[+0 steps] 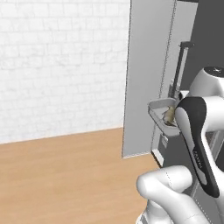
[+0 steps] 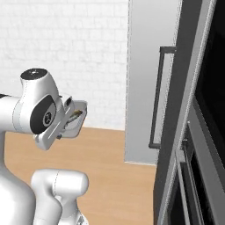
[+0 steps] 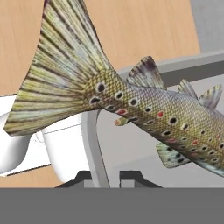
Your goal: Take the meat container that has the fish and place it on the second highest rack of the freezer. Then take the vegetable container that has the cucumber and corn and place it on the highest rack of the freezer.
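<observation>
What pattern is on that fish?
Olive-silver fish with dark and red spots, clearest in the hand view.

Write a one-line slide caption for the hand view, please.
Spotted fish lying in a grey container, whose rim sits between the two fingers.

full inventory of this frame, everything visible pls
meat container: 1, grey, held up in the air beside the tall panel
fish: 1, speckled olive-brown, lying in the meat container with its tail over the rim
tall panel: 1, light grey, upright right of centre
handle: 1, dark, vertical on the appliance front
floor: wood, tan
wall: white brick, behind
arm: 1, white with dark joints
gripper: 1, dark tips straddling the container rim
</observation>
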